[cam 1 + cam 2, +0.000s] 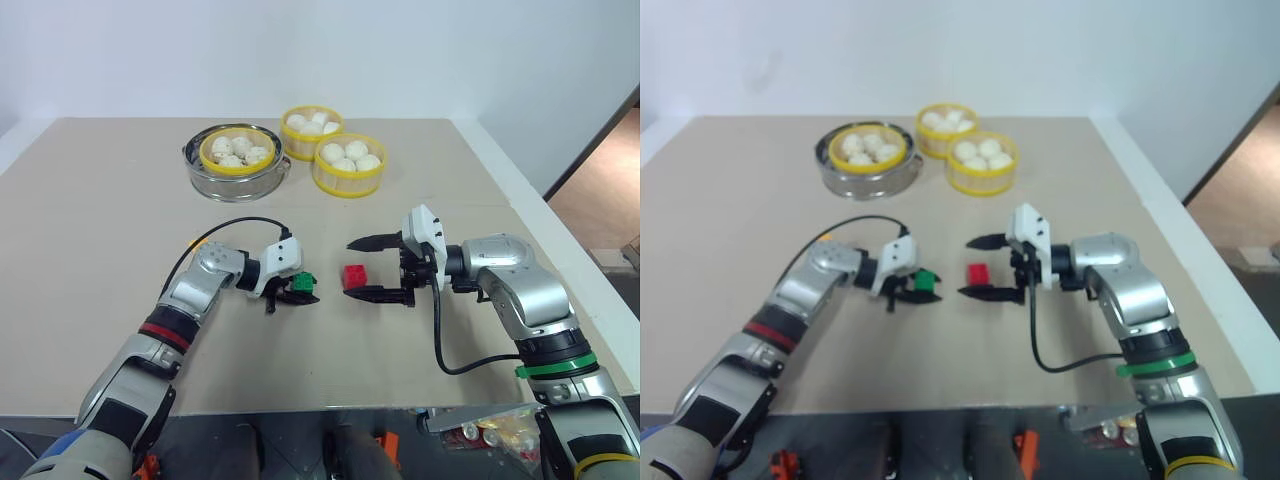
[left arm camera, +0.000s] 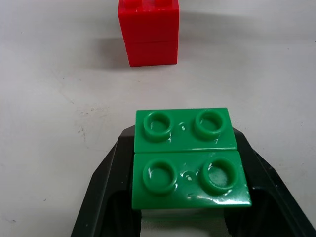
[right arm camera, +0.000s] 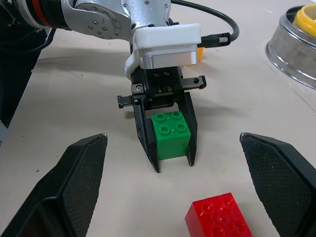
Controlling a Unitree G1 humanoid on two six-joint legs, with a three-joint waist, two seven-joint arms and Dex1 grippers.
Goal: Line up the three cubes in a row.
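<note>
While the head views put the small green studded plastic cube (image 1: 303, 283) just left of centre on the beige table (image 1: 100, 220), clamped between the left gripper's (image 1: 297, 292) black fingers, the right wrist view reveals those fingers gripping its two sides. The small red studded plastic cube (image 1: 354, 276) sits mid-frame, between the right gripper's (image 1: 378, 268) wide-apart fingers, untouched. Both forearms reach inward, the grippers facing each other.
</note>
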